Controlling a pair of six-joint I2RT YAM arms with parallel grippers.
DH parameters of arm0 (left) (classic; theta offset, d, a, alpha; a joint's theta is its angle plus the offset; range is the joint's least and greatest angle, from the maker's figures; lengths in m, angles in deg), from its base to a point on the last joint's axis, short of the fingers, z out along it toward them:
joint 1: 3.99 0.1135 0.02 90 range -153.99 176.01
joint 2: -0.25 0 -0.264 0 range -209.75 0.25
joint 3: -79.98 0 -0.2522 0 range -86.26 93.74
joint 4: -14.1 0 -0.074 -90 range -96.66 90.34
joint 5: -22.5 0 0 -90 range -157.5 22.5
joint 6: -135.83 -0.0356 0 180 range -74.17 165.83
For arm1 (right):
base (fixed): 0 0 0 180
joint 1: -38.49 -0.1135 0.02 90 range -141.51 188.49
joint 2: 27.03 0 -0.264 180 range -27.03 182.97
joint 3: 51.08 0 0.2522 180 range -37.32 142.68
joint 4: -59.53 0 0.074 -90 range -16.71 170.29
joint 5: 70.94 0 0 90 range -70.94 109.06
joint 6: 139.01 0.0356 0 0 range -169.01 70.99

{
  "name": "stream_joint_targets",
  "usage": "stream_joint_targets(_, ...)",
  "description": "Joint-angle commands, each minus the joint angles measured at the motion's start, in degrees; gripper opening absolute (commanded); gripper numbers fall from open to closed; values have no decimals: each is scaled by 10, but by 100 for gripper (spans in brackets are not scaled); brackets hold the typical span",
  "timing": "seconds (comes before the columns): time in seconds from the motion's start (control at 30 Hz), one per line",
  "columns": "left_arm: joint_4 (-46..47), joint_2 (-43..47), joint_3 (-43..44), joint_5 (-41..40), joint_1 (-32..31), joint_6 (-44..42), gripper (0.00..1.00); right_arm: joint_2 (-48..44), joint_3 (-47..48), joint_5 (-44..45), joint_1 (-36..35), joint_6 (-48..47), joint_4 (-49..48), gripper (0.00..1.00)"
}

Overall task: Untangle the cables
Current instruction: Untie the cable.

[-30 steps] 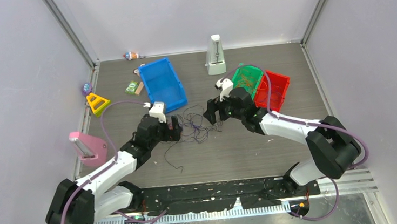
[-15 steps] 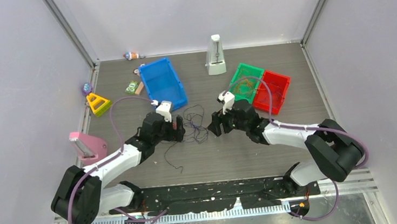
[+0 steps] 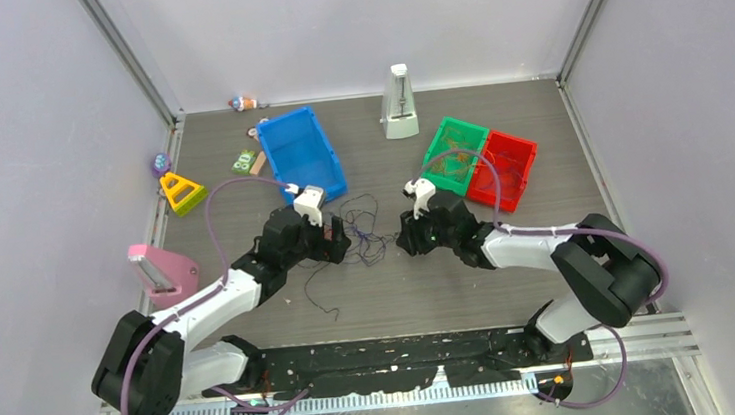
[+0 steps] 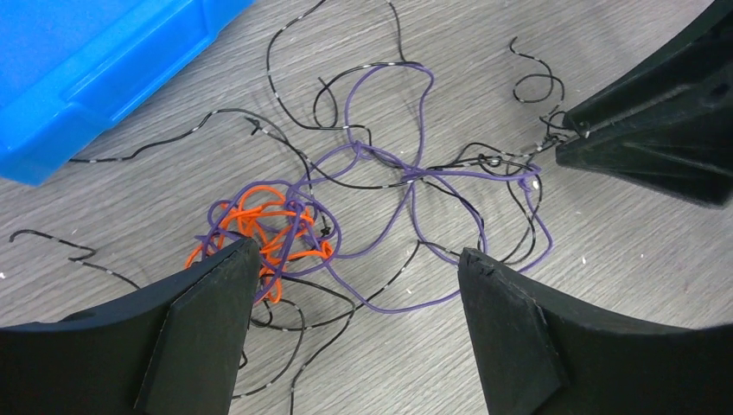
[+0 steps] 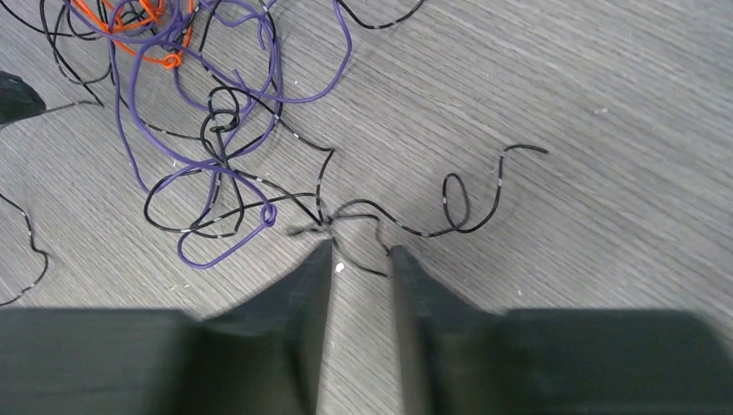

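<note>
The cables (image 3: 360, 230) lie tangled on the grey table between both arms. In the left wrist view an orange clump (image 4: 268, 226) sits knotted with purple loops (image 4: 415, 177) and thin black strands. My left gripper (image 4: 359, 252) (image 3: 338, 240) stands open low over them, its left finger above the orange clump, nothing pinched. My right gripper (image 5: 359, 251) (image 3: 402, 237) has its jaws drawn close, a narrow gap left, with a black strand (image 5: 415, 230) crossing at the tips. Its tip (image 4: 575, 138) touches the black strands' right end in the left wrist view.
A blue bin (image 3: 301, 155) stands just behind the left gripper. Green (image 3: 456, 152) and red (image 3: 505, 165) bins sit at the back right, a white metronome (image 3: 398, 102) at the back. A pink object (image 3: 160, 271) and a yellow triangle (image 3: 181, 191) are at the left.
The right gripper has come down and the left inward to the tangle. The right jaws have narrowed from wide to a small gap at the black strand. The left jaws stay wide.
</note>
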State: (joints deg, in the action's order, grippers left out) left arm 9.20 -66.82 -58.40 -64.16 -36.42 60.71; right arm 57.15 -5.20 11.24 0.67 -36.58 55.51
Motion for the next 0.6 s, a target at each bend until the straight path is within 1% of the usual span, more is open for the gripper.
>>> stream_joint_targets(0.0, 40, 17, 2, 24, -6, -14, 85, -10, 19, 2, -3, 2, -15, 24)
stream_joint_targets(0.03, 42, 18, 1, 26, -6, -15, 84, -16, 15, 4, -3, 2, -21, 20)
stream_joint_targets(0.07, 44, 18, 0, 28, -8, -16, 84, -28, 9, 6, -3, 2, -25, 10)
stream_joint_targets(0.13, 46, 21, -1, 29, -10, -18, 84, -50, -5, 12, -3, 3, -36, 6)
stream_joint_targets(0.27, 52, 26, -5, 30, -16, -22, 84, -112, -30, 48, -3, 11, -40, 6)
stream_joint_targets(0.43, 67, 39, -14, 33, -23, -26, 84, -222, -21, 103, -3, 12, 25, 5)
stream_joint_targets(0.57, 77, 49, -19, 39, -29, -28, 84, -297, 14, 119, -3, -2, 91, 6)
